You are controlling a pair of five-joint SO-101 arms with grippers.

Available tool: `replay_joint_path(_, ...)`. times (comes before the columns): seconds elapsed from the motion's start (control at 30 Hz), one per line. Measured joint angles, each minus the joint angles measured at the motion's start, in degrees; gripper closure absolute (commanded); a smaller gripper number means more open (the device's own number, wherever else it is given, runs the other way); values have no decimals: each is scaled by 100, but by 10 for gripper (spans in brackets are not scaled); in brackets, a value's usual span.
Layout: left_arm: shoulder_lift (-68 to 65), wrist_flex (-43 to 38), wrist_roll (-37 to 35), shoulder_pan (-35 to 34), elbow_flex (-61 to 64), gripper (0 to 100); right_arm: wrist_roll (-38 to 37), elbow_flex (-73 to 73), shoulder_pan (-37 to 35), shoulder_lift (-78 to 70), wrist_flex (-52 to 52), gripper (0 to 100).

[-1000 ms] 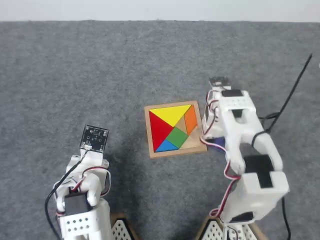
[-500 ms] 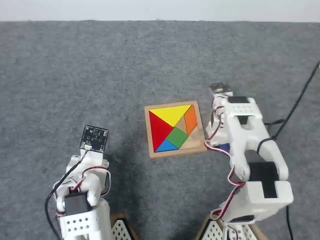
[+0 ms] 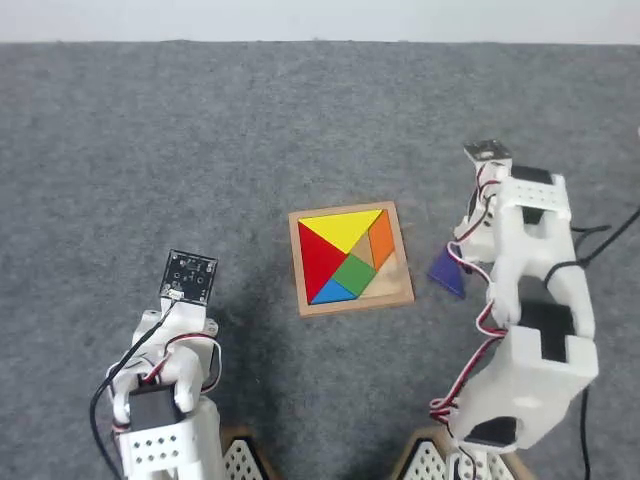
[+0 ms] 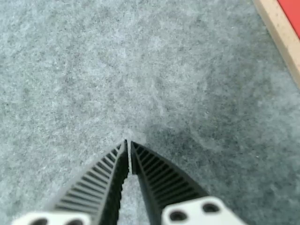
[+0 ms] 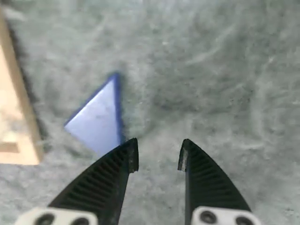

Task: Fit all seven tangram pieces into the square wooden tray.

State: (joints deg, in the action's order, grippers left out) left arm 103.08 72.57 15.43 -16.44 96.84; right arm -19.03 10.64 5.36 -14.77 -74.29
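The square wooden tray [image 3: 397,297] lies mid-table and holds several coloured pieces, among them a yellow triangle [image 3: 340,230], a red triangle [image 3: 318,260] and an orange piece [image 3: 382,240]. Its near right corner shows bare wood. A dark blue triangle [image 3: 447,270] lies flat on the carpet just right of the tray. In the right wrist view my right gripper [image 5: 158,151] stands open over the carpet, one fingertip [image 5: 131,149] right at the blue triangle's [image 5: 98,122] edge, nothing between the fingers. My left gripper [image 4: 128,146] is shut and empty above bare carpet.
Grey carpet covers the whole table. The right arm [image 3: 525,250] stands right of the blue triangle, the left arm [image 3: 165,370] at the near left, well away from the tray. A tray edge [image 4: 276,35] shows in the left wrist view, another [image 5: 11,117] in the right.
The right arm has swung right, away from the tray's edge. The blue triangle, earlier half hidden under it at the tray's corner, now lies in the open slightly farther right.
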Motion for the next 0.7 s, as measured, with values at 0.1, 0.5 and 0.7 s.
replay_joint_path(0.1,0,0,0,0,0,988,53,-35,-237,18,-44,853)
replay_joint_path(0.5,0,0,0,0,0,988,1653,879,-1415,677,879,851)
replay_joint_path(0.7,0,0,0,0,0,988,1749,642,-1310,35,888,851)
